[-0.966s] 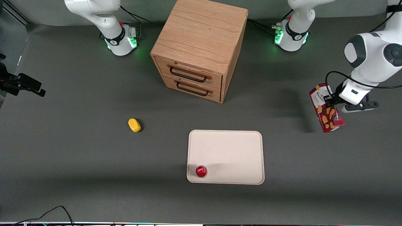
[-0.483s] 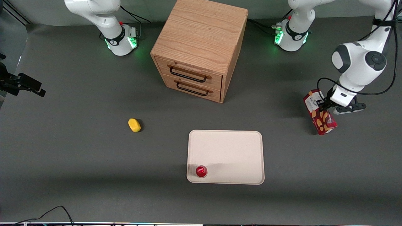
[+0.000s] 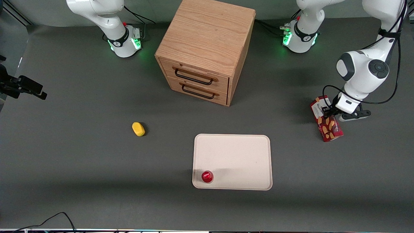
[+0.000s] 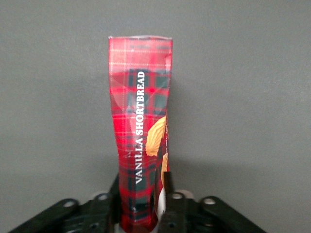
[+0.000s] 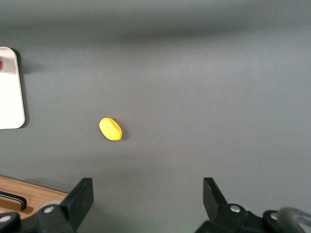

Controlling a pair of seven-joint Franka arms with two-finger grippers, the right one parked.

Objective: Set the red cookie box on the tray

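Pinching the red cookie box point(image 3: 325, 122) near its white end, the gripper point(image 3: 330, 111) hangs toward the working arm's end of the table, well apart from the tray point(image 3: 236, 152).

Wooden two-drawer cabinet point(image 3: 205, 48): stands on the grey table point(image 3: 81, 155), both drawers shut, each with a dark bar handle.

Yellow oval object point(image 3: 138, 128): lies on the table toward the parked arm's end, nearer the front camera than the cabinet, well apart from it.

Small round red-topped cup point(image 3: 207, 176): upright, in a near corner of a flat beige surface.

Black cable point(image 3: 48, 220): at the table's near edge.
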